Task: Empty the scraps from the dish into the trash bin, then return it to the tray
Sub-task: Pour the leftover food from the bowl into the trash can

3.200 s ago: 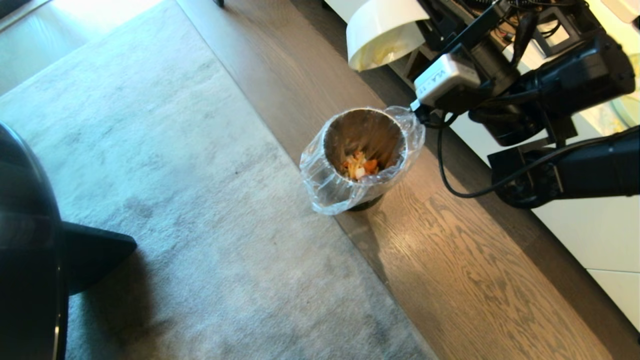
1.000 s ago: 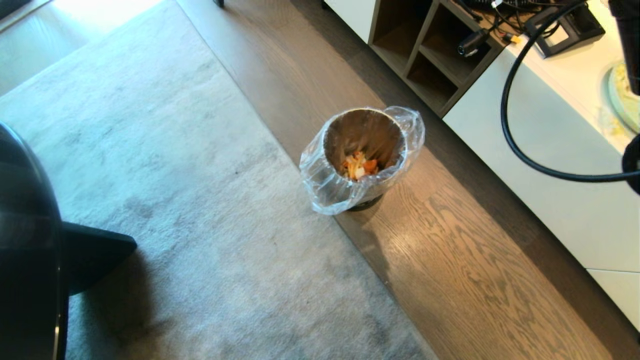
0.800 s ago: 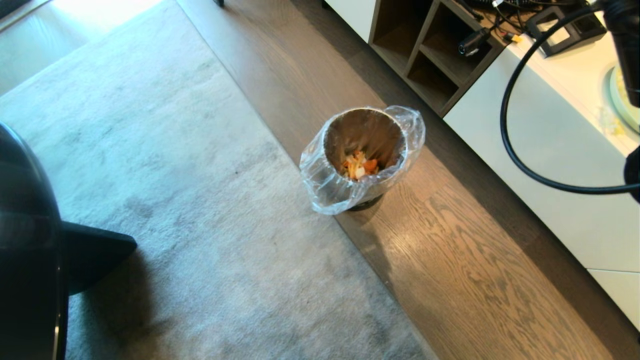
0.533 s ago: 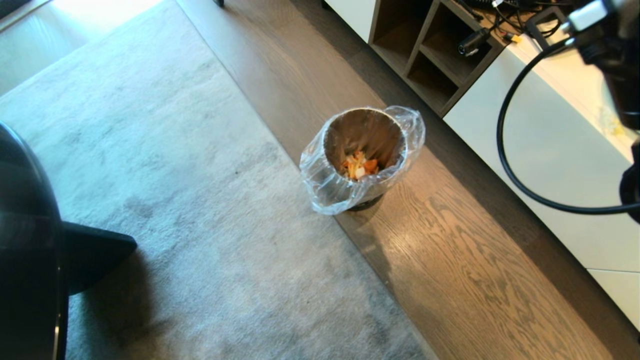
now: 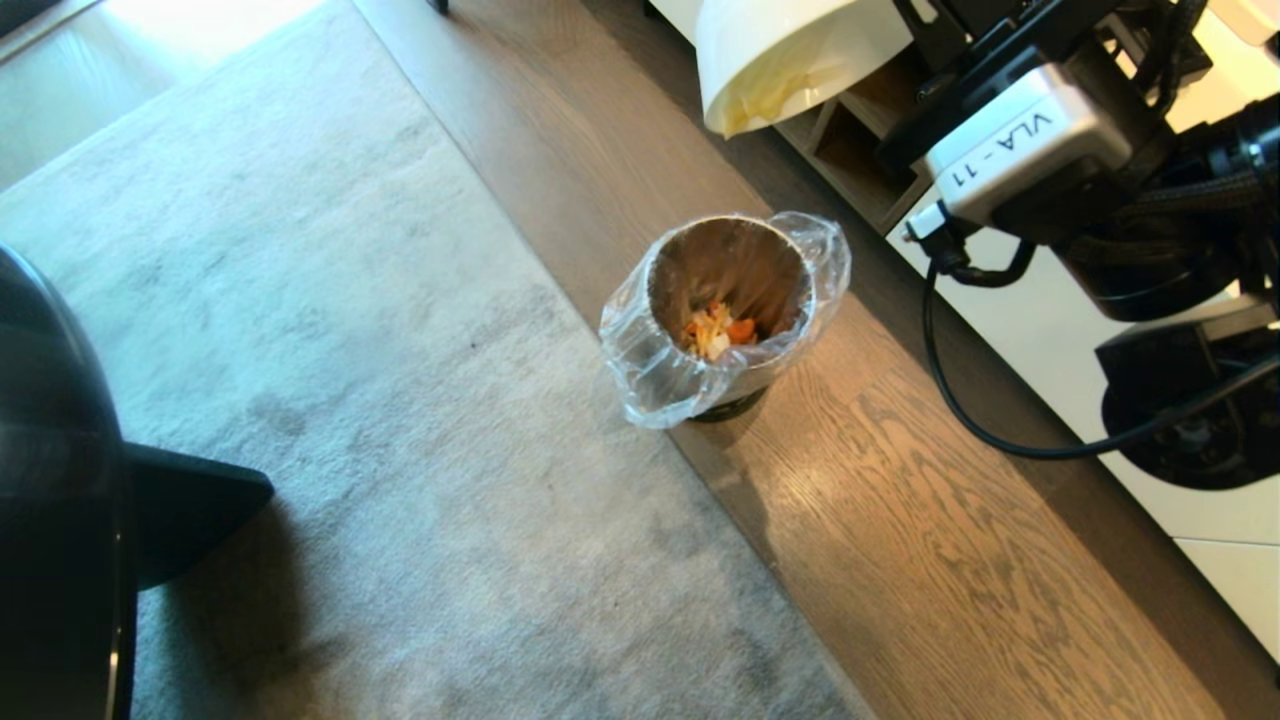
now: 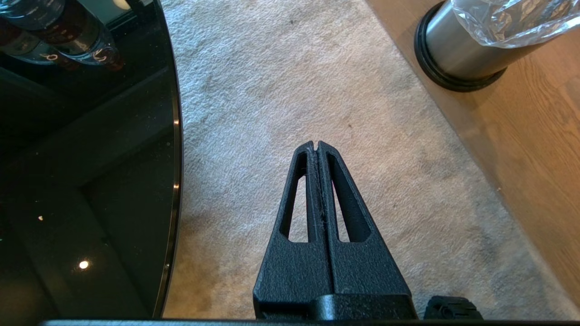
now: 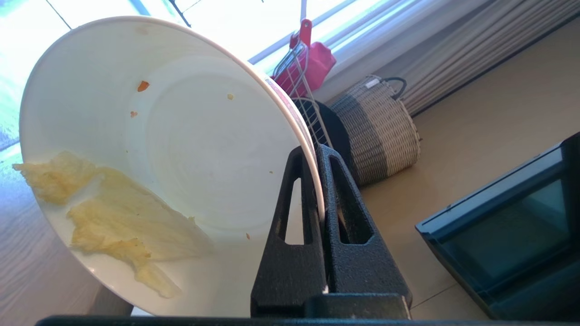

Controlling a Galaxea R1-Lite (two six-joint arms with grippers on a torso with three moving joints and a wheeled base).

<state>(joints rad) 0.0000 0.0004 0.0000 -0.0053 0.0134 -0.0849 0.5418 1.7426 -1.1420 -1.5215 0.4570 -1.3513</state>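
Up at the far right of the head view, the right gripper (image 7: 319,154) pinches the rim of the dish (image 5: 790,55), one finger inside the rim and one outside. The white bowl is held in the air, tipped on edge, beyond the trash bin (image 5: 725,320) and not over its mouth. In the right wrist view a pale yellow leafy scrap (image 7: 115,222) clings to the bowl's inner wall, with a few tiny orange flecks higher up. The brushed-metal bin stands on the wooden floor (image 5: 950,560) at the edge of the grey rug (image 5: 350,400), its clear liner (image 5: 640,350) folded over the rim. Orange, yellow and white scraps (image 5: 720,332) lie at its bottom. The left gripper (image 6: 317,146) hangs over the rug with its fingers pressed together and nothing between them, beside a glossy black round table (image 6: 90,181); the bin's black base ring (image 6: 453,81) shows well apart from it. A white cabinet (image 5: 1190,470) runs along the floor on the right.
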